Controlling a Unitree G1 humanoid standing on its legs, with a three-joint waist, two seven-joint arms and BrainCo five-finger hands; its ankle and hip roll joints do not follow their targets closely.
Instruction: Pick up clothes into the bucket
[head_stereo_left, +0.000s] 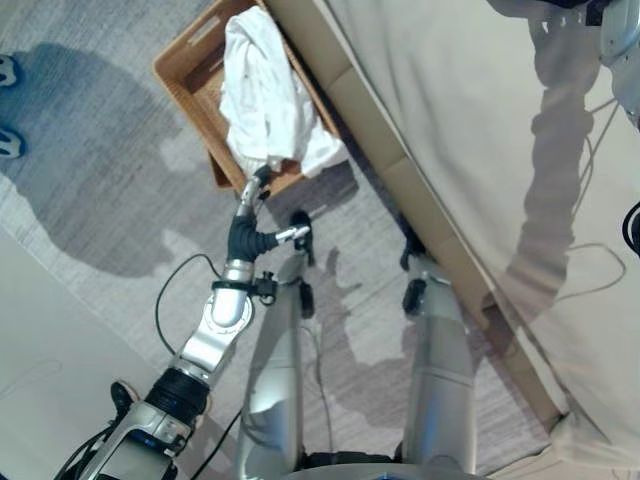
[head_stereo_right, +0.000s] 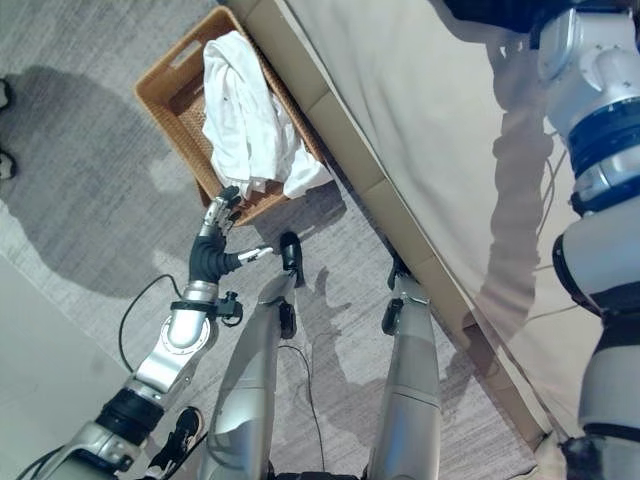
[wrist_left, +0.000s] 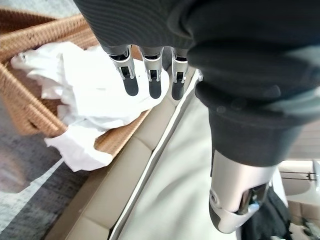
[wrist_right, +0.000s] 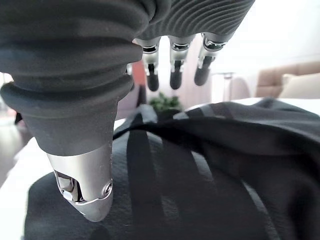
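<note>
A wide bed (head_stereo_left: 470, 130) with a pale cream cover and a tan padded frame runs along one side of the scene, and everything else can be placed from it. On the grey carpeted floor (head_stereo_left: 100, 210) just beside the bed's edge stands the woven brown basket (head_stereo_left: 185, 75), its near corner almost against the bed frame. A white garment (head_stereo_left: 262, 95) lies heaped in the basket, filling much of it, and part of the cloth spills over the rim on the side nearest the bed, hanging down toward the floor (wrist_left: 77, 152). On top of the bed, toward its far part, lies a dark garment with faint stripes (wrist_right: 200, 180), bunched in folds on the cream cover. The left robot hand (head_stereo_left: 252, 195) hangs over the floor beside the bed, at the basket's near rim and close to the white cloth; its fingers (wrist_left: 152, 82) are straight and spread apart, the thumb off to one side, and they grasp nothing. The right robot hand (wrist_right: 172, 70) is above the bed, poised over the dark garment with its fingers extended and apart, not touching the cloth. At the far edge of the floor, well away from the bed, a person's shoes (head_stereo_left: 8, 140) show.
</note>
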